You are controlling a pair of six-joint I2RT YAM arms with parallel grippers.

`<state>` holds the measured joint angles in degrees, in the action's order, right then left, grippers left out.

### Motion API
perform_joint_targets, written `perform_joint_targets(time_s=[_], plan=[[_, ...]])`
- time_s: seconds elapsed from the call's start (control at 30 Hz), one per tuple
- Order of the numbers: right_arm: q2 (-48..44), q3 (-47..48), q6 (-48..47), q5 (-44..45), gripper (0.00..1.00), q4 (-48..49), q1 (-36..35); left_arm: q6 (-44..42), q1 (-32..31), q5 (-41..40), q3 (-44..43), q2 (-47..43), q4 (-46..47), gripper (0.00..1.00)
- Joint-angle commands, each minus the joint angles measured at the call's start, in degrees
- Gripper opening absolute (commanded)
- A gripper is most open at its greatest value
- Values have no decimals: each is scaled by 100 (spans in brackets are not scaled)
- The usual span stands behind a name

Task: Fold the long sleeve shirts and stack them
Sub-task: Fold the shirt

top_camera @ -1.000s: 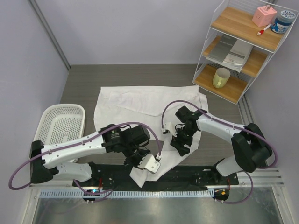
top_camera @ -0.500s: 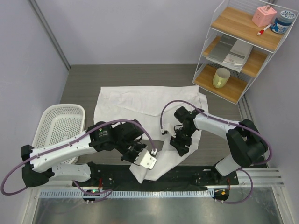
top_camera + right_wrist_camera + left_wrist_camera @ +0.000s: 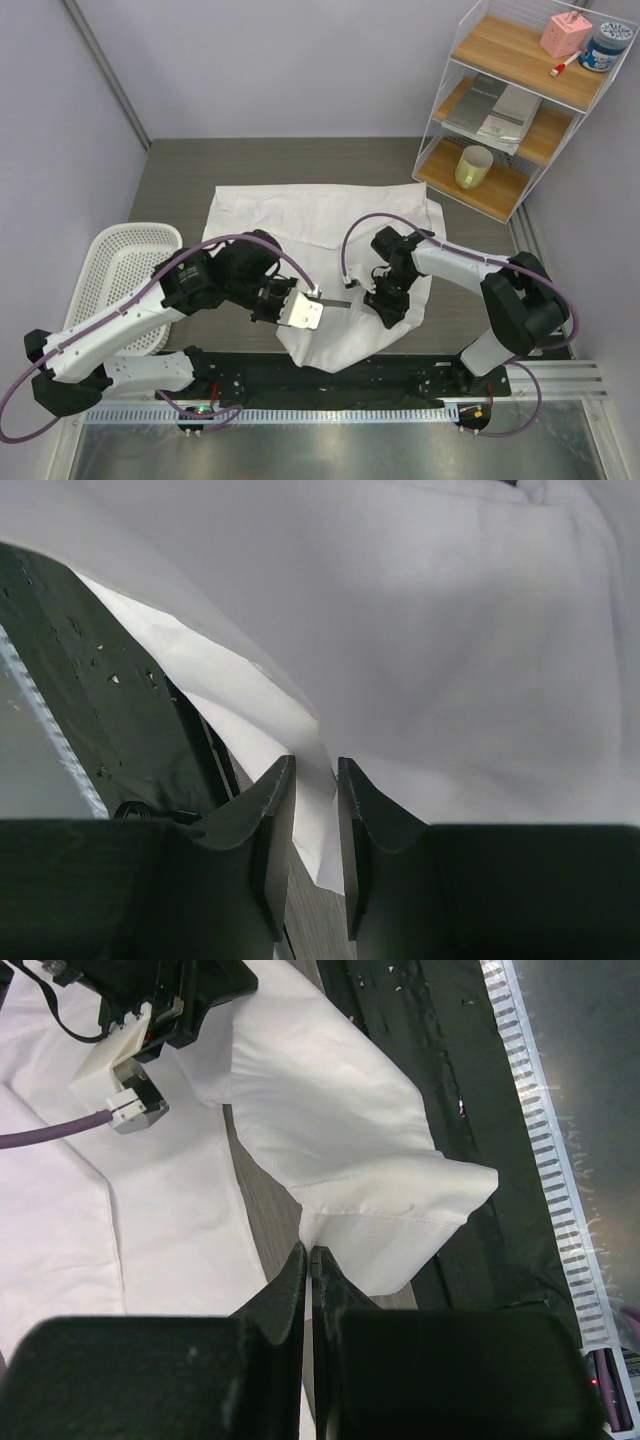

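Note:
A white long sleeve shirt (image 3: 300, 215) lies spread across the table, and its near end hangs toward the front edge. My left gripper (image 3: 340, 303) is shut on the edge of a sleeve end (image 3: 340, 1130) and holds it lifted above the table. My left gripper (image 3: 310, 1252) has its jaws pressed together on the cloth. My right gripper (image 3: 385, 308) sits on the shirt's right part, its jaws closing on a fold of cloth (image 3: 320, 745) but not yet shut. My right gripper (image 3: 313, 770) is low over the table. It also shows in the left wrist view (image 3: 150, 1010).
A white perforated basket (image 3: 105, 240) stands at the left. A wire shelf unit (image 3: 510, 100) at the back right holds grey-white booklets (image 3: 495, 105), a yellow cup (image 3: 473, 166) and small items. A black mat (image 3: 400, 375) runs along the front edge.
My left gripper has carried the sleeve end away from the front edge, up and toward the shirt's middle. My right gripper has hardly moved.

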<state>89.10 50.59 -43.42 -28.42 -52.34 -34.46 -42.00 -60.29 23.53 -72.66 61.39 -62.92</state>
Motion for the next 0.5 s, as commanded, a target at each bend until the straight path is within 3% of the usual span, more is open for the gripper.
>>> perform_joint_targets(time_s=[0.0,0.07,0.1,0.47], plan=[[-7,328,-35,-14,23,-57,-35,-1,17,-138,-222,-153,-28,0],[-42,355,-26,3,5,-57,-35,7,35,-234,-239,-188,24,0],[-51,399,-18,21,1,-57,-35,16,61,-243,-266,-180,25,0],[-121,1295,816,12,1,443,905,-748,940,-147,-688,102,-177,0]])
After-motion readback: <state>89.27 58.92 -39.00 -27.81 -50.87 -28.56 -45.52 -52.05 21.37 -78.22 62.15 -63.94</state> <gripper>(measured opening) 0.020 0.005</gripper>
